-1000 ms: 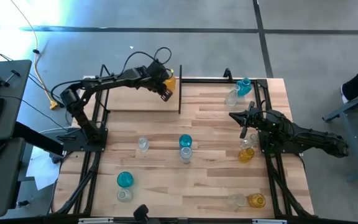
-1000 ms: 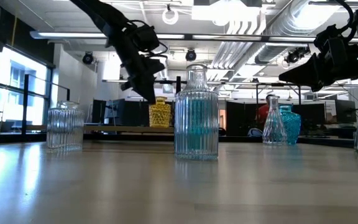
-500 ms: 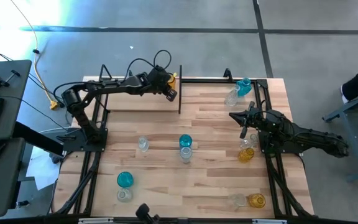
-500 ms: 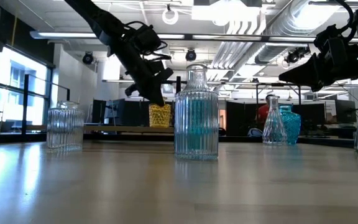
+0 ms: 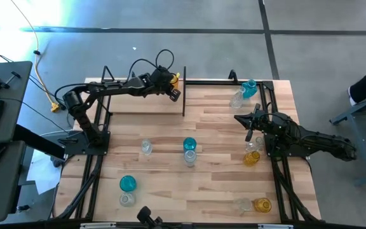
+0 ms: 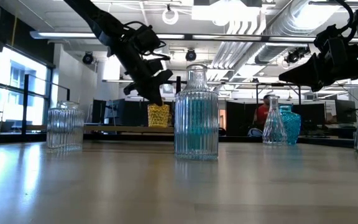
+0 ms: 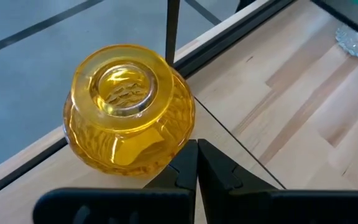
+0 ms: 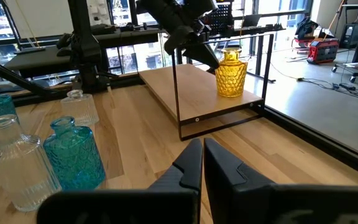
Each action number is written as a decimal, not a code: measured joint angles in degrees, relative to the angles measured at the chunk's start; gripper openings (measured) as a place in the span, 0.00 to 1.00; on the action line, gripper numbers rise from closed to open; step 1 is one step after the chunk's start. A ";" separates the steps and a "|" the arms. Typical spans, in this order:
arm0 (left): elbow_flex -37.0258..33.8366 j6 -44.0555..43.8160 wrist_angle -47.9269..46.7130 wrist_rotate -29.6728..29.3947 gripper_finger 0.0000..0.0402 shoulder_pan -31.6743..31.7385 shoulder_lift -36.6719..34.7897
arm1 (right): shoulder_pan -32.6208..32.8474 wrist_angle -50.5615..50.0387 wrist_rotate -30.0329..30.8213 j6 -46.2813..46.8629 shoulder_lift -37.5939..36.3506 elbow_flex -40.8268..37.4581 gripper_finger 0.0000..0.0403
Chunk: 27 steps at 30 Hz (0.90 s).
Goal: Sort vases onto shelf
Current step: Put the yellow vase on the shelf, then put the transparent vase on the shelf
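on the small raised light-wood shelf [image 5: 146, 104] at the far left of the table stands one amber-yellow honeycomb-textured glass vase [image 7: 128, 117], upright at the shelf's far corner beside a black end post [image 8: 174, 93]; as far as the pictures show it is the only vase sorted; the rest sit on the big wooden tabletop [image 5: 215, 191]: a teal and clear pair at the far right corner [image 5: 244, 93], a teal embossed bottle [image 6: 196, 119] with a clear one near the middle, a lone clear vase [image 5: 146, 147] left of those, a teal and clear pair at the near left [image 5: 127, 188], amber and clear ones along the right side [image 5: 251, 156] and near right [image 5: 255, 205]; so the job looks barely begun; the left gripper [image 7: 197, 163] hangs just beside the amber vase, fingers pressed together, holding nothing; whether a fingertip grazes the glass i cannot tell; the right gripper [image 8: 202, 160] waits over the table's right side, fingers likewise together and empty.
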 joint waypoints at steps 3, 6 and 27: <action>0.00 1.02 -0.08 0.00 0.00 -0.02 -0.07 | -0.02 0.01 -0.01 0.01 -0.01 -0.01 0.00; 0.00 1.42 -0.63 0.00 0.00 -0.23 -1.28 | 0.00 0.00 -0.01 0.02 0.00 -0.02 0.00; -27.14 5.36 37.36 1.41 0.00 -13.33 -20.09 | 0.00 0.00 -0.02 0.02 -0.02 0.00 0.00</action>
